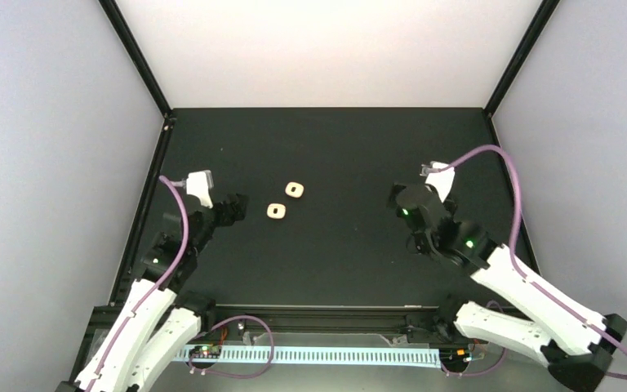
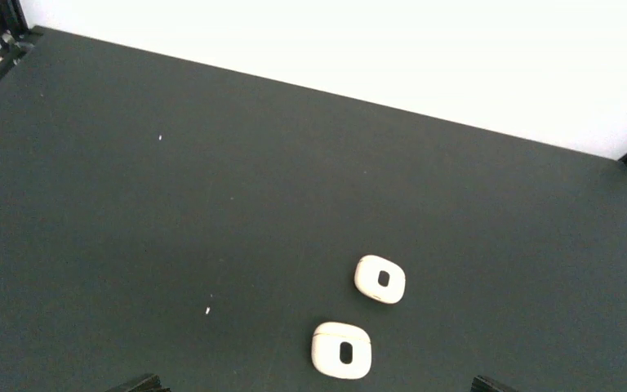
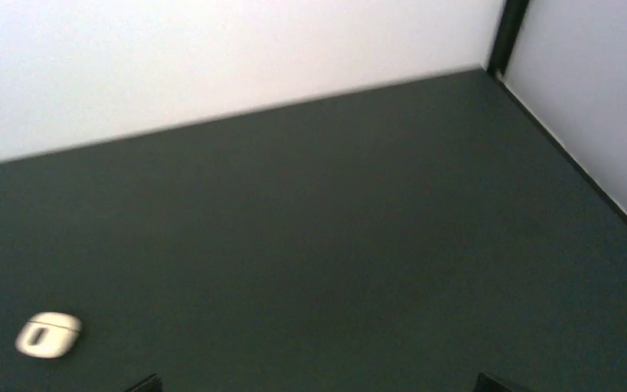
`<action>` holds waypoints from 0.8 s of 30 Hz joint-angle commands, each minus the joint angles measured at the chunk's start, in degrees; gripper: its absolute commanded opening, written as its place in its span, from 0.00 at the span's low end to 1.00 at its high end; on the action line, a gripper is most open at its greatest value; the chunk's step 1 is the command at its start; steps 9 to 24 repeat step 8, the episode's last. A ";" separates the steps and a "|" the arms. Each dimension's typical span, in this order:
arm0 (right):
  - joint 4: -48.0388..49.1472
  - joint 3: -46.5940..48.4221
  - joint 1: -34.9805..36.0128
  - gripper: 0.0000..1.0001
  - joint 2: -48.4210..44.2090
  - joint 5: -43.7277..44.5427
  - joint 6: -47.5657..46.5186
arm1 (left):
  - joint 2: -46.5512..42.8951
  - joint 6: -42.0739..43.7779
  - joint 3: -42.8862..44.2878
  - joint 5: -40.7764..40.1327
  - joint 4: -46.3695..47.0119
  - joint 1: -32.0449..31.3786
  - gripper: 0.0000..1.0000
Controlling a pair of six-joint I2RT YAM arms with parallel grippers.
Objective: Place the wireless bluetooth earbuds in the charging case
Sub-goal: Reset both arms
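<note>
Two closed cream-white charging cases, each with a dark oval hole, lie on the black mat: a nearer one [image 1: 276,211] and a farther one [image 1: 295,189]. Both show in the left wrist view, nearer [image 2: 342,349] and farther [image 2: 380,278]. One case shows blurred at the left of the right wrist view [image 3: 47,335]. No earbuds are in view. My left gripper [image 1: 238,206] is open and empty, just left of the nearer case; its fingertips [image 2: 143,384] barely show. My right gripper [image 1: 395,196] is open and empty, well to the right of the cases; only its fingertips [image 3: 490,382] show.
The black mat [image 1: 335,147] is bounded by black frame posts and pale walls at the left, right and back. Small white specks [image 2: 207,309] lie on the mat to the left of the cases.
</note>
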 commanded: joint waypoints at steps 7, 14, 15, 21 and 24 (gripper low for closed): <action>4.78 -6.18 -10.48 1.00 -4.00 -13.46 1.66 | -2.36 2.14 0.31 -1.67 2.13 -1.22 0.99; 5.34 -6.65 -10.46 1.00 -4.58 -13.88 0.41 | -2.44 2.02 0.31 -1.75 2.20 -1.23 0.99; 5.34 -6.65 -10.46 1.00 -4.58 -13.88 0.41 | -2.44 2.02 0.31 -1.75 2.20 -1.23 0.99; 5.34 -6.65 -10.46 1.00 -4.58 -13.88 0.41 | -2.44 2.02 0.31 -1.75 2.20 -1.23 0.99; 5.34 -6.65 -10.46 1.00 -4.58 -13.88 0.41 | -2.44 2.02 0.31 -1.75 2.20 -1.23 0.99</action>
